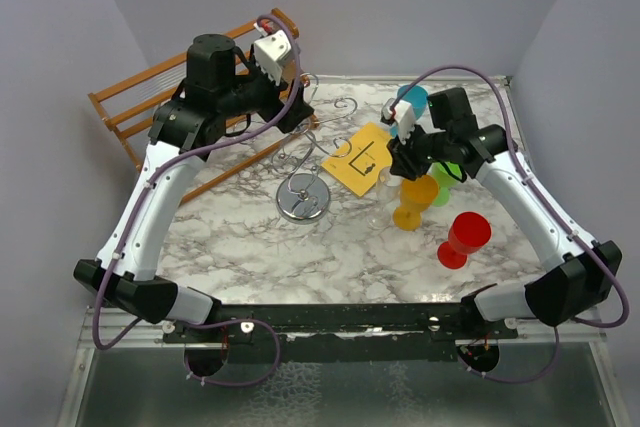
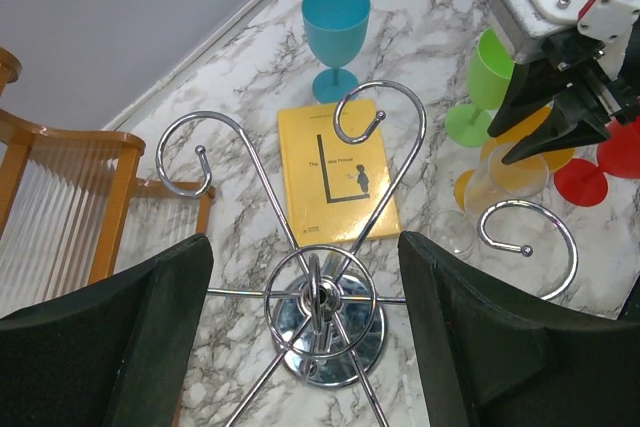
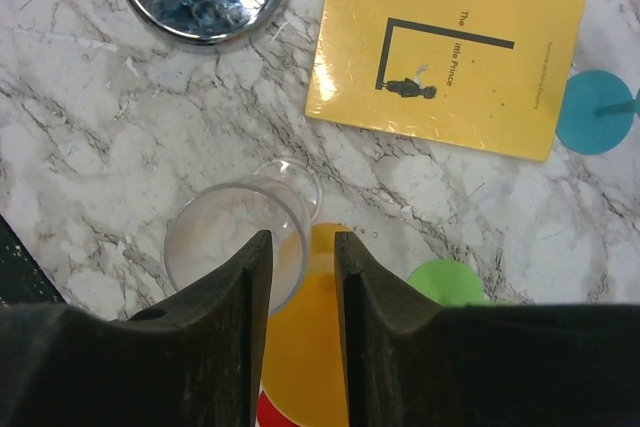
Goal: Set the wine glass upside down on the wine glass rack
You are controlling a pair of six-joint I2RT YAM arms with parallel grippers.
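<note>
Top external view: the marble table [image 1: 240, 247] fills the floor of the cell, with my two arms reaching in from the near edge. A slatted wooden shelf rack [image 1: 140, 107] leans at the far left, partly behind my left arm. The wine glass rack [image 1: 303, 197] stands near the middle of the table on its round shiny base, with curled wire arms spreading from the post. Just to its right lies a yellow book [image 1: 362, 157]. Right of the book stand four coloured glasses: a blue glass [image 1: 412, 102] farthest back, a green glass [image 1: 443, 182], an orange glass [image 1: 415, 199] and a red glass [image 1: 464, 239] nearest me.

The clear wine glass [image 3: 225, 242] is on the table beside the orange glass, mouth up and apart from the wire rack.

My left pincer [image 2: 303, 247] hangs above the wire rack, spread wide and holding nothing. My right pincer [image 3: 302, 247] is down at the clear glass with its jaws narrow and the rim's far wall between them. I cannot tell whether they are clamped on it.
</note>
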